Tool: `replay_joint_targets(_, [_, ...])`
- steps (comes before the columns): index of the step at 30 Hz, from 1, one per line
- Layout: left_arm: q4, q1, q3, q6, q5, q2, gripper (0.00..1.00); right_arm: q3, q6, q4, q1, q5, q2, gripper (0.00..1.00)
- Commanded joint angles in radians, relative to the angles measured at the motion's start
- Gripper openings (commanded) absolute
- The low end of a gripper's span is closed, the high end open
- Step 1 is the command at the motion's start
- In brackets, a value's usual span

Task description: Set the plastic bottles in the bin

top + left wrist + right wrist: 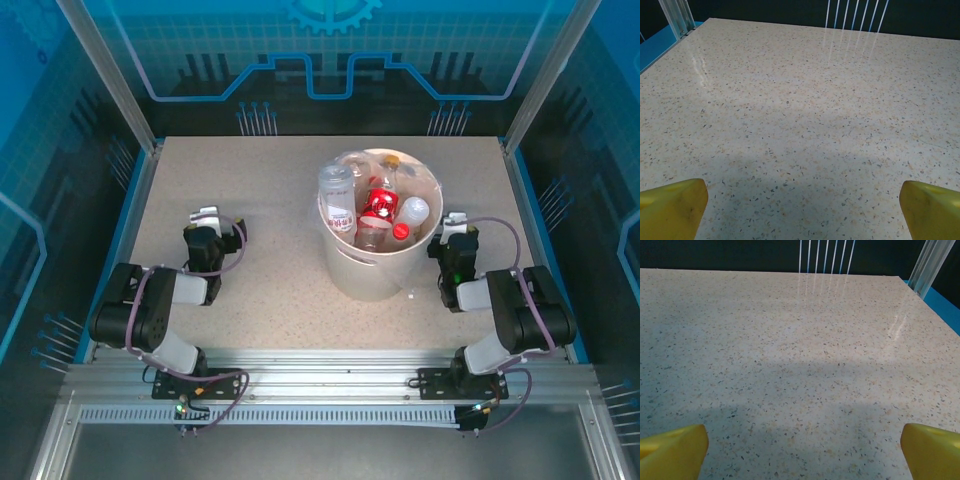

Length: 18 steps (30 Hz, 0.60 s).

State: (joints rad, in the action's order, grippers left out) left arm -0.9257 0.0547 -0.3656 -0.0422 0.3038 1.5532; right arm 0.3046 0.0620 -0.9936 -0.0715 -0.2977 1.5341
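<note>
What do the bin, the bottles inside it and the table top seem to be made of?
The bin: probably plastic, cream and matte, with smooth moulded walls. The bottles: likely thin clear plastic, glossy; one can see through them. The table top: perhaps speckled stone-look laminate or composite, beige, slightly glossy, since it reflects light streaks.
</note>
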Motion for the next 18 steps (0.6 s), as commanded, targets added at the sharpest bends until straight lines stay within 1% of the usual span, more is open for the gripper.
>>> replay_joint_targets(1, [-0.041, -0.011, 0.002, 0.019, -0.018, 0.005, 0.99, 0.052, -0.018, 0.035, -0.002, 0.052, 0.003, 1.00])
replay_joint_targets(4, [-0.041, -0.010, 0.002, 0.020, -0.017, 0.005, 0.99, 0.078, -0.054, 0.065, -0.024, 0.063, 0.012, 1.00])
replay_joint_targets(18, [-0.042, -0.010, 0.001, 0.019, -0.018, 0.005, 0.99, 0.077, -0.053, 0.068, -0.024, 0.066, 0.009, 1.00])
